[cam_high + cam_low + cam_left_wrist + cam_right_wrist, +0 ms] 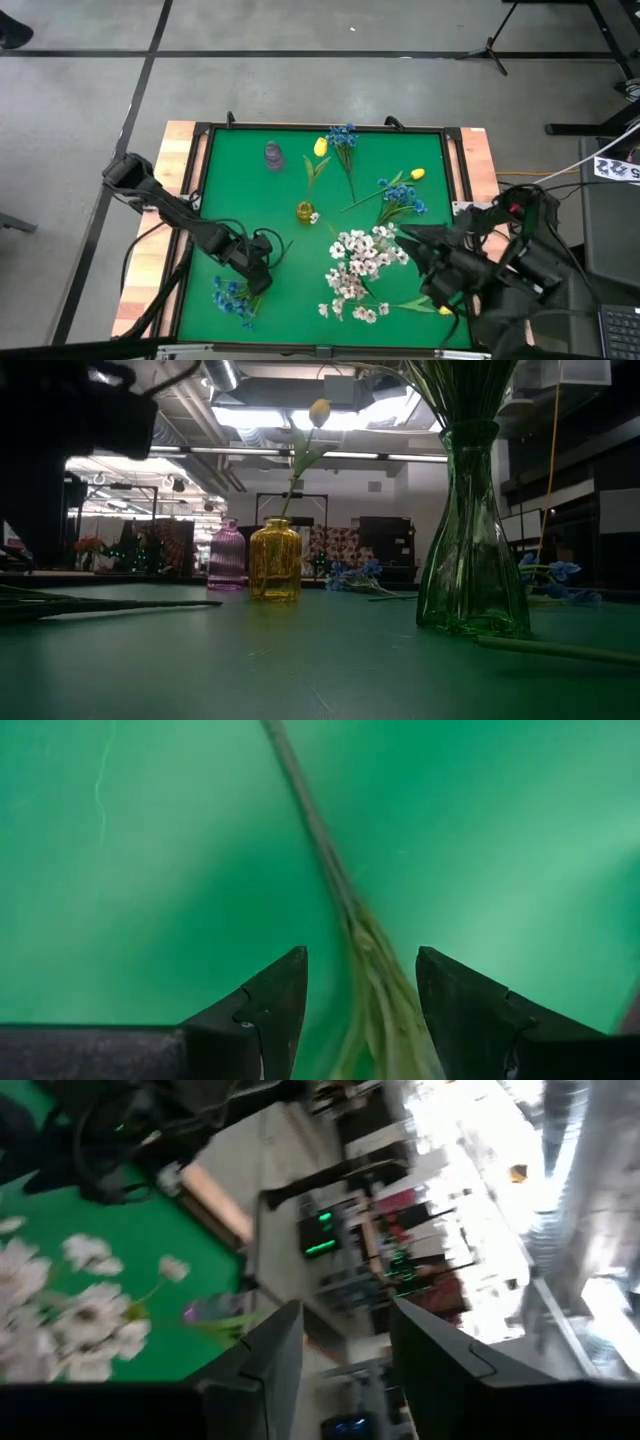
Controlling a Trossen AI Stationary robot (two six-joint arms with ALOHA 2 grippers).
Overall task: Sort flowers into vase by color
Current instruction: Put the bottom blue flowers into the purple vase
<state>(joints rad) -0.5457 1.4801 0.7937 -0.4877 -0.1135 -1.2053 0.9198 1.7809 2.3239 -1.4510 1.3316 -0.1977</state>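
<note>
The left gripper [262,280] hovers low over the blue sprig [233,296], fingers parted astride its stem [330,870], not gripping. Right of that sprig, white blossoms [358,262] crowd the green vase [471,530]; beyond them the right gripper [418,242] hangs open, empty.

In the low view, the green glass vase [472,540] is cut off at the top edge, so its blossoms go unseen. The left gripper [360,995] straddles a blurred green stem [345,910] (blossom color unseen). The right wrist view shows smeared white blossoms [70,1315].
</note>
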